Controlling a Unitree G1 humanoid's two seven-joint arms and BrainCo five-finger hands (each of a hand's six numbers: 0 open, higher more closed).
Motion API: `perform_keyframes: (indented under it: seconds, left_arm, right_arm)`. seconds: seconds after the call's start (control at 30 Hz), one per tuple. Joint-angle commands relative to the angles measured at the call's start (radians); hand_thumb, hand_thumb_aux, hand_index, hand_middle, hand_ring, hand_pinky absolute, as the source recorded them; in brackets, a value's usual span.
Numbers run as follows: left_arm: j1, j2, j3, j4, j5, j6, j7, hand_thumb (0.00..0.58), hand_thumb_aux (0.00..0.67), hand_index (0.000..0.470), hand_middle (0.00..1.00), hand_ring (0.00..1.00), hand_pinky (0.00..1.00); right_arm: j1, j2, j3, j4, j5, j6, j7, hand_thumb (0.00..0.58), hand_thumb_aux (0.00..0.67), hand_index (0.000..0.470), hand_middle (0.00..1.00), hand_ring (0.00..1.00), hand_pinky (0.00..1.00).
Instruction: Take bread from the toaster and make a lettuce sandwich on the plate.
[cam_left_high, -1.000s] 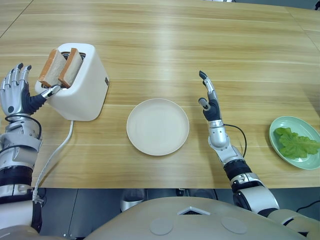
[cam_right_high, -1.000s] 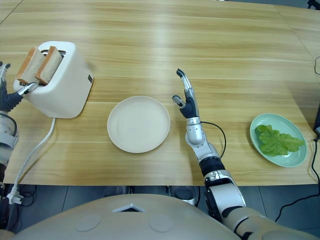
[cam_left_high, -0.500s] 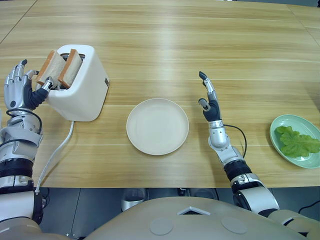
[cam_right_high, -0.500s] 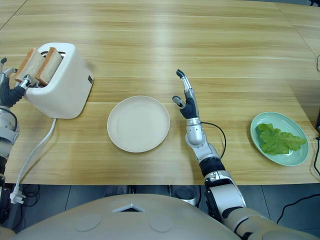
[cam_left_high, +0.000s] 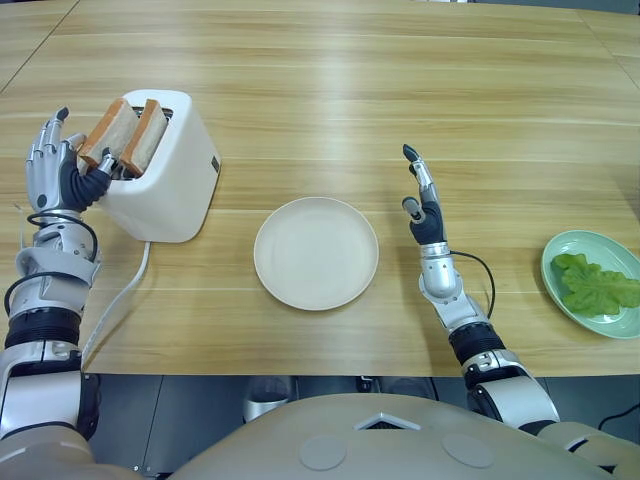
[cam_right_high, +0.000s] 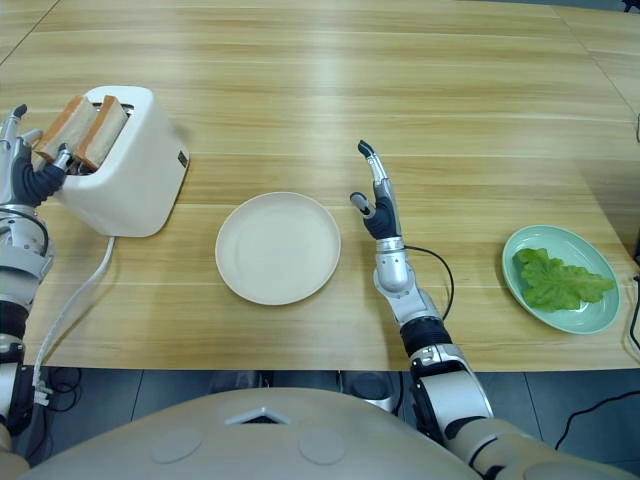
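Left eye: white boxy toaster at table's left, two browned bread slices upright in its slots. Left hand spread beside the outer slice, likely readying a pinch; nothing held.

Right eye: right hand upright, fingers straight, empty, beside the round cream plate. Green lettuce leaf on the pale green dish, far right.

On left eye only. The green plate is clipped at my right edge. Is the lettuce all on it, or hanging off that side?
Observer: All that shows is on it. The lettuce lies inside the green plate, and the leaf's right tip reaches the picture's edge.
Operator: Anything up against the plate on that side?
Observer: Not that shows. The picture's edge cuts off the right rim, and nothing touches the rim in view.
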Motion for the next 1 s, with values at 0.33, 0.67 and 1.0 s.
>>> perform_keyframes:
  seconds: [0.33,0.67,1.0]
  left_arm:
    - [-0.059,-0.033,0.037,-0.091,-0.026,0.019,0.058,0.580,0.670,0.460,1.00,1.00,1.00]
    - [-0.010,-0.137,0.187,-0.518,-0.166,-0.157,0.152,0.580,0.670,0.460,1.00,1.00,1.00]
    - [0.240,-0.325,-0.221,-0.795,-0.416,-0.182,-0.417,0.580,0.670,0.460,1.00,1.00,1.00]
  right_arm:
    - [-0.026,0.003,-0.013,0.027,0.003,0.019,-0.019,0.000,0.000,0.000,0.00,0.00,0.00]
    - [-0.047,0.000,-0.016,0.049,0.002,0.023,-0.047,0.000,0.000,0.000,0.00,0.00,0.00]
    - [-0.031,-0.056,-0.082,-0.066,0.030,0.032,-0.054,0.000,0.000,0.000,0.00,0.00,0.00]
